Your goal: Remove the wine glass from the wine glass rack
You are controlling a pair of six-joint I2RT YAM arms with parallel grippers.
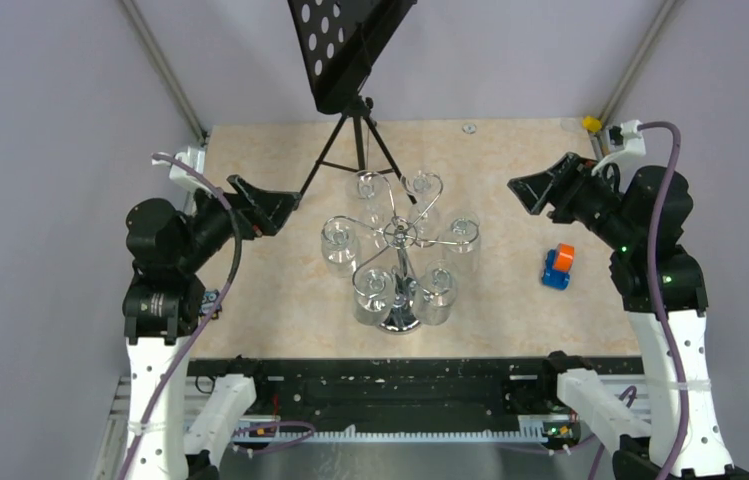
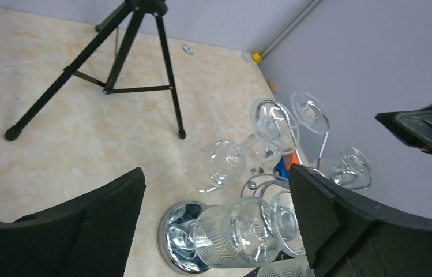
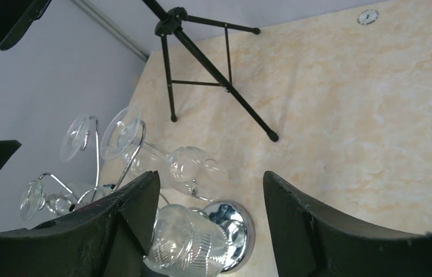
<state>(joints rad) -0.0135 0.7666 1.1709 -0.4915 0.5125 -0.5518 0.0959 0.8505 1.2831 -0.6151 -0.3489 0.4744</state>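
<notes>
Jaws on the left gripper (image 1: pixel 272 207) and right gripper (image 1: pixel 535 192) gape empty, flanking the centre-frame rack (image 1: pixel 400 236), seemingly to reach a hanging glass (image 1: pixel 338 244).

Six wine glasses (image 1: pixel 338 243); one wine glass rack (image 1: pixel 400 320); one black tripod music stand (image 1: pixel 350 45); one small orange-and-blue object (image 1: pixel 557 267).

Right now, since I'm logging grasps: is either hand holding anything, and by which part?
Nothing is held. The left hand and right hand are both open and apart from the wine glass rack, whose glasses all hang untouched.
</notes>
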